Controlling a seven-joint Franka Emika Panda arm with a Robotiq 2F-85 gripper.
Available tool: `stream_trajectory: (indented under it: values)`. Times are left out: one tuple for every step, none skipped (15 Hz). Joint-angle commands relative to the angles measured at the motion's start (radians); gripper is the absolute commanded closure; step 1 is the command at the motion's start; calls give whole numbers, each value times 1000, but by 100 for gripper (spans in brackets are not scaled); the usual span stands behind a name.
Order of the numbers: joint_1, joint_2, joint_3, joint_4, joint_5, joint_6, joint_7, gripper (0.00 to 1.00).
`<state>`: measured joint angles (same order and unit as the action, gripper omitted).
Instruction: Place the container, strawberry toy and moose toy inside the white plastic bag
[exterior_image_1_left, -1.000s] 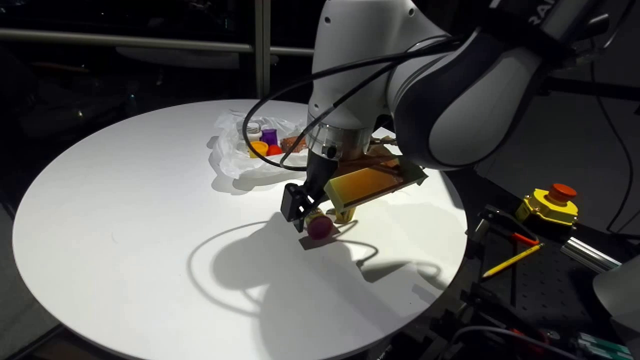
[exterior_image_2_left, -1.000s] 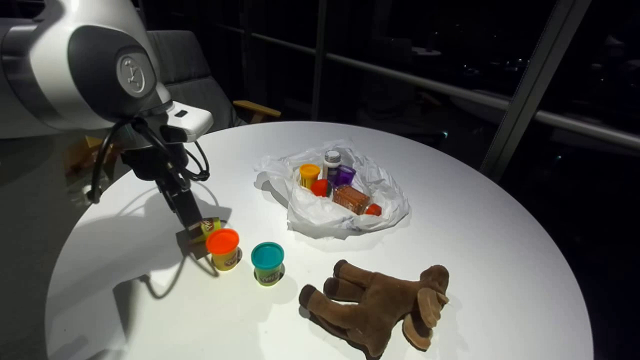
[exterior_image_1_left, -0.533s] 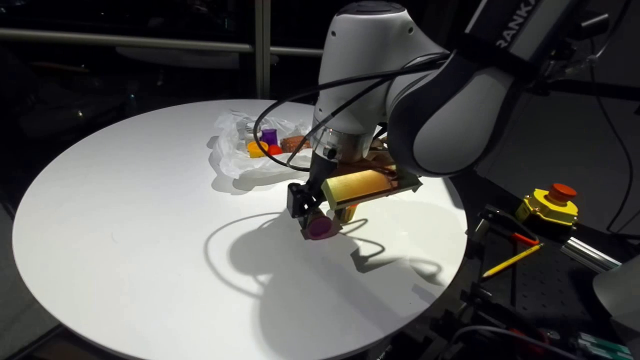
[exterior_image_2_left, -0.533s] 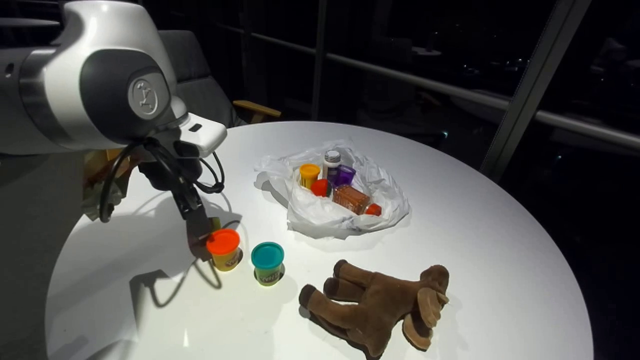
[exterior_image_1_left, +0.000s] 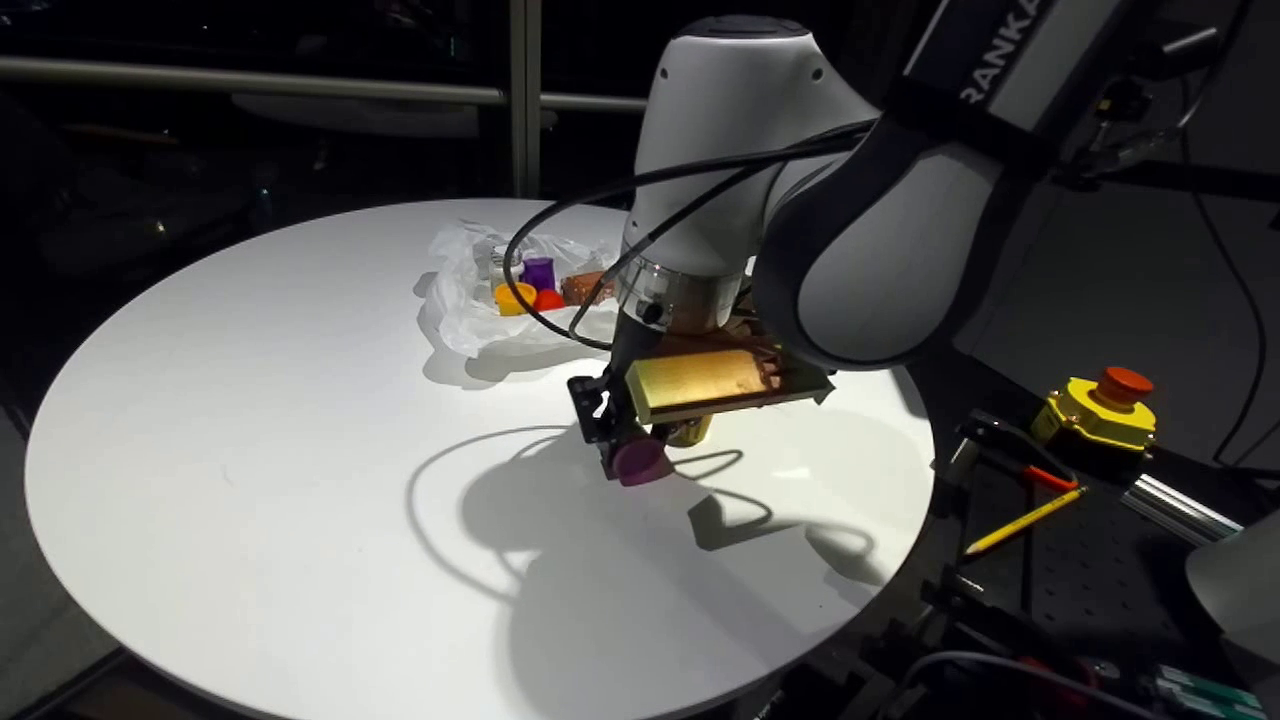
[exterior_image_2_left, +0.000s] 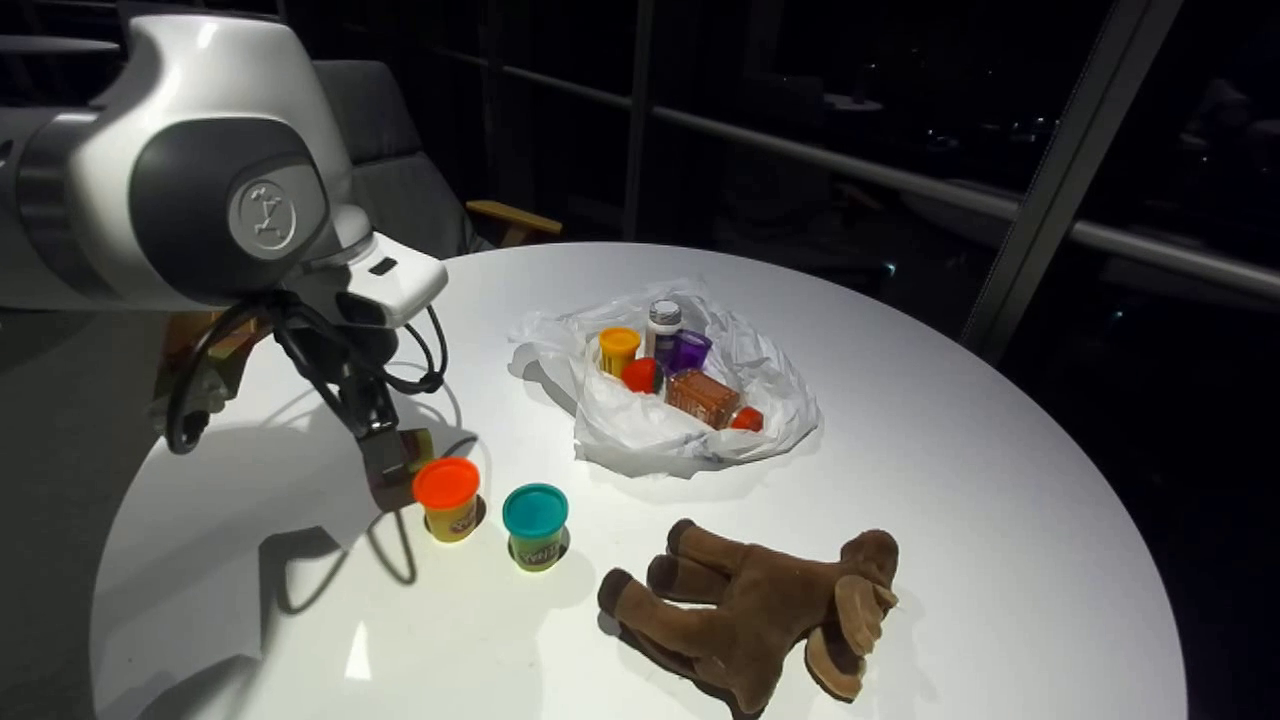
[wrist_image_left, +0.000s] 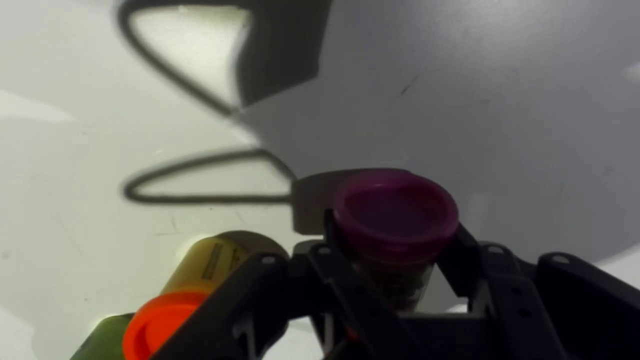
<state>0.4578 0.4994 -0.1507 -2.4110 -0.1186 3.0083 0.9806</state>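
Gripper (wrist_image_left: 396, 229), wrist view: we found it pinching a purple-lidded tub (wrist_image_left: 399, 212) by both sides; the lid hid much of the tub's body.
Green object (wrist_image_left: 104, 341), wrist view: the lower edge cut it off, and we could not tell what it was.
Orange-lidded tub (wrist_image_left: 200, 275), wrist view: it stood just beside the gripper, which covered part of its lid.
Robot arm (exterior_image_1_left: 735, 150), in an exterior view: it hid the right end of the white plastic bag (exterior_image_1_left: 475, 335), while a yellowish board (exterior_image_1_left: 700, 383) at the wrist covered the top of the orange-lidded tub.
Round table (exterior_image_1_left: 250, 480), in an exterior view: beyond its rim we saw an emergency-stop button (exterior_image_1_left: 1105, 406) and a yellow pencil (exterior_image_1_left: 1025, 521).
Purple-lidded tub (exterior_image_2_left: 419, 448), in an exterior view: we made out only a yellow sliver of it, past the gripper's shaded fingertips.
Teal-lidded tub (exterior_image_2_left: 536, 525), in an exterior view: it stood upright near the orange-lidded tub, both between the gripper and the moose toy (exterior_image_2_left: 765, 605).
Moose toy, same view: it lay on its side on the table, outside the bag.
White plastic bag, in an exterior view (exterior_image_2_left: 650, 445): it lay open, holding a yellow tub (exterior_image_2_left: 619, 350), a white-capped bottle (exterior_image_2_left: 663, 328), a purple cup (exterior_image_2_left: 690, 352), a strawberry-like red toy (exterior_image_2_left: 638, 375) and a brown bottle (exterior_image_2_left: 700, 397) with a red cap.
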Motion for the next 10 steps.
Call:
stream_trajectory:
  values:
    - [31, -106, -30, 15, 25, -46, -50, 77]
    - [51, -131, -63, 36, 4, -75, -54, 77]
    - [85, -148, -123, 75, -40, -115, -52, 77]
    - [97, -154, -166, 119, -91, -152, -50, 77]
    - [93, -154, -193, 173, -147, -191, -39, 77]
    - [68, -143, -196, 226, -192, -214, -34, 77]
    - [34, -126, -185, 279, -215, -236, -34, 77]
    - [-2, -100, -172, 326, -223, -248, -40, 77]
    - [-40, -76, -148, 361, -214, -256, -50, 77]
    - [-70, -51, -130, 390, -202, -265, -62, 77]
